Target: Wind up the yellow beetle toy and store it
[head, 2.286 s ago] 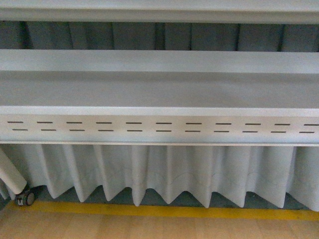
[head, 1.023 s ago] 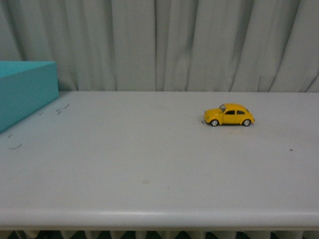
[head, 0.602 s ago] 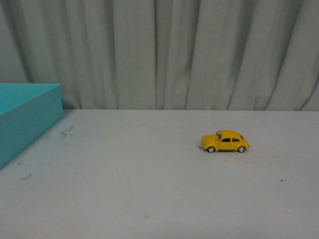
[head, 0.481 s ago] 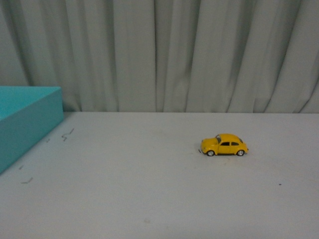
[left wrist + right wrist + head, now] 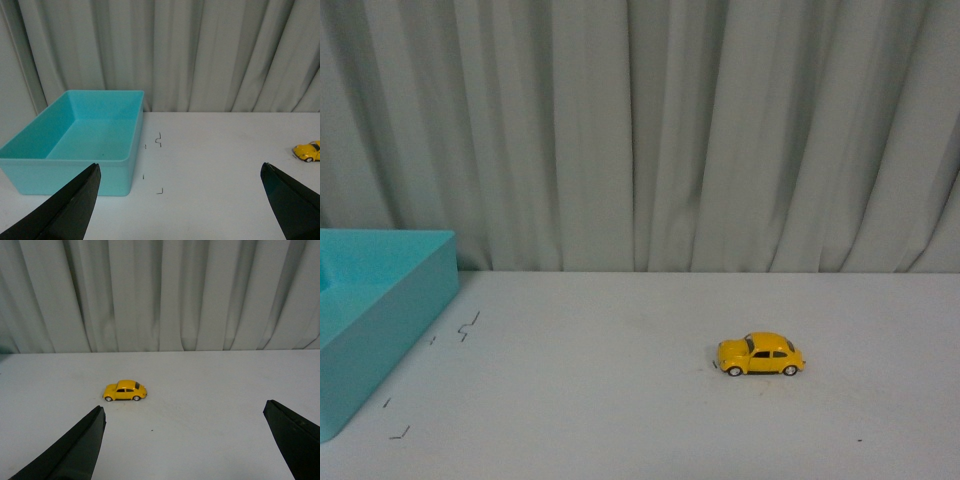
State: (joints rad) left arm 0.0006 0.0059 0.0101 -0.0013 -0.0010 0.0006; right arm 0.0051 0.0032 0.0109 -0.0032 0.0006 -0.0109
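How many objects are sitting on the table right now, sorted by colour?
Yellow: 1, the yellow beetle toy
Teal: 1, the open bin
Total: 2

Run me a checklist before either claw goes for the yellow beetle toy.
1. The yellow beetle toy stands upright on its wheels on the table: ok.
2. Nothing touches or crowds the toy: ok.
3. The right claw is open and empty, with the toy ahead of it, nearer one finger: ok.
4. The left claw is open and empty: ok.
5. The teal bin is open-topped, with nothing seen inside to block storing: ok.
6. Whether the toy is already wound up: cannot tell.
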